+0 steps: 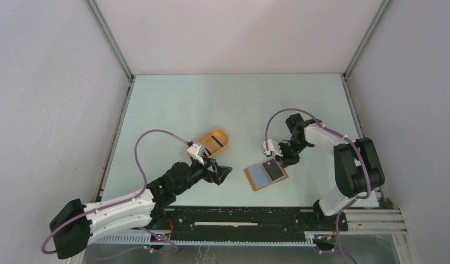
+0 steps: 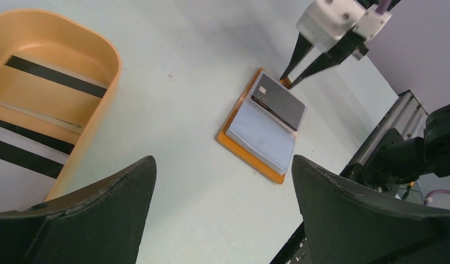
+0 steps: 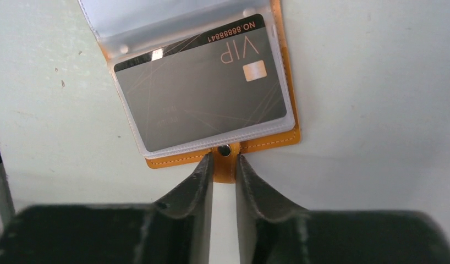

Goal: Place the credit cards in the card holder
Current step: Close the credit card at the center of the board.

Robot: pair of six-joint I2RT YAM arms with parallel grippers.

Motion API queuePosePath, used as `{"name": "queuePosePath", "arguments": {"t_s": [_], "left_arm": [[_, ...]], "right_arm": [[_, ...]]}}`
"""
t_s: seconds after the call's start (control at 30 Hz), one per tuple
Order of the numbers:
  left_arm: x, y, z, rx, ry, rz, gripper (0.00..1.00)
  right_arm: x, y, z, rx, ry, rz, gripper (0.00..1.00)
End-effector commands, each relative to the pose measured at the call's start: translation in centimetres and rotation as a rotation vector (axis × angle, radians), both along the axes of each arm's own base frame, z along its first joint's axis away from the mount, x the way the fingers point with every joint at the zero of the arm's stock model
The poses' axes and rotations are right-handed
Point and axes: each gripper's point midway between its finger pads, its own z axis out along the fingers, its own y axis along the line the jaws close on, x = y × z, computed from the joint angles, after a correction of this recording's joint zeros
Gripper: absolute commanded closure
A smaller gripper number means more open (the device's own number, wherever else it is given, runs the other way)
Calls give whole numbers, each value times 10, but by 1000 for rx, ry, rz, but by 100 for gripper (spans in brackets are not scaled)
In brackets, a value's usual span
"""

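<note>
L gripper (image 1: 221,175) hangs low over the table (image 1: 239,104), near-left of centre, fingers (image 2: 118,209) spread wide apart w/ nothing btwn them. From its wrist view the bare tabletop shows in the gap.

Card holder (image 1: 260,176) lies open and flat, just right of centre, twd the near edge, well apart from the L gripper. Its left half shows pale clear sleeves. Its right half has a dark grey card (image 3: 203,104) sitting inside a clear sleeve, "VIP" and a small chip patch visible.

R gripper (image 2: 287,80) is down at the holder's outer right edge, tips at table level. Its fingers are drawn nearly together, one each side of the small orange snap tab (image 3: 225,168) that sticks out from that edge. They look to be touching the tab's sides or v. close. Can't tell if it's actually clamped.

Orange oval tray (image 2: 117,66) sits left of the holder and further back, apart from it, just beyond the L gripper. Inside it lie more cards (image 2: 52,88), pale w/ black stripes, overlapping. Exact count not clear.
</note>
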Motion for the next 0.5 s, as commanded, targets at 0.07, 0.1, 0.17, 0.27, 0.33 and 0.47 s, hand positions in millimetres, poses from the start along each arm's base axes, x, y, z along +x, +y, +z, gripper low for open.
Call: {"name": "queuePosePath", "arguments": {"t_s": [0.07, 0.1, 0.17, 0.27, 0.33, 0.47], "left_arm": [[-10, -19, -7, -76, 90, -62, 7], [-10, -21, -8, -78, 105, -67, 7], [-11, -26, -10, -82, 136, -76, 8], [-15, -34, -12, -90, 179, -102, 8], [-16, -42, -16, -92, 207, -118, 9], [-20, -58, -29, -66, 275, -161, 9]], "right_arm": [[9, 1, 20, 114, -62, -39, 88], [7, 1, 21, 124, -60, -34, 91], [3, 2, 23, 145, -62, -20, 96], [-1, 4, 28, 175, -65, -6, 100], [-3, 6, 32, 202, -66, 0, 100], [-8, 10, 46, 283, -56, 0, 100]]}}
